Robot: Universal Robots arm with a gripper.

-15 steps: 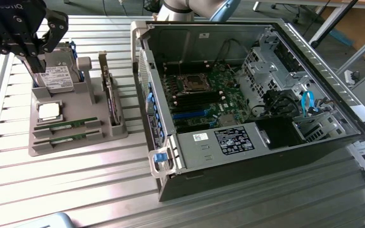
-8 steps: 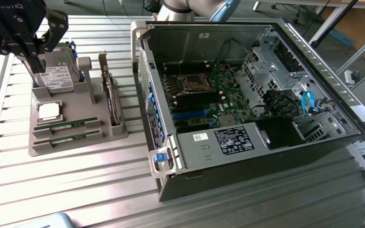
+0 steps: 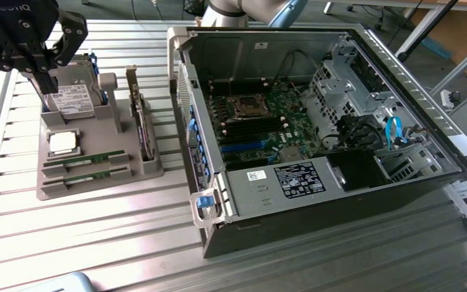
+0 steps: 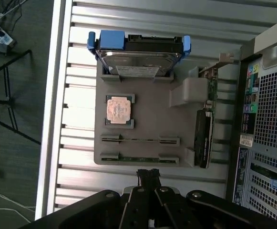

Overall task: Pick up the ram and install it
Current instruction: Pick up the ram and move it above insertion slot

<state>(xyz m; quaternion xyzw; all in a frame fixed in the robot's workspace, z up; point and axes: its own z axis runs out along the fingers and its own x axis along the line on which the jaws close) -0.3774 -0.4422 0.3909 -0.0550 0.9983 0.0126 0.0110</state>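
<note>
Two ram sticks lie in slots at the front of the grey holder (image 3: 95,185): one ram stick (image 3: 83,159) (image 4: 140,140) sits behind the other (image 3: 78,178) (image 4: 140,158). Both are thin green boards standing on edge. My black gripper (image 3: 45,78) (image 4: 148,175) hangs in the air at the exterior view's upper left, above the hard drive (image 3: 75,91) and well away from the ram. Its fingers are shut with nothing between them. The open computer case (image 3: 298,121) shows its motherboard (image 3: 258,125) with black and blue slots.
The holder also carries a square silver processor chip (image 3: 61,142) and a dark expansion card (image 3: 143,125) standing on edge beside the case wall. Everything rests on a ribbed metal table (image 3: 95,237). Cables and drive cages fill the case's far side.
</note>
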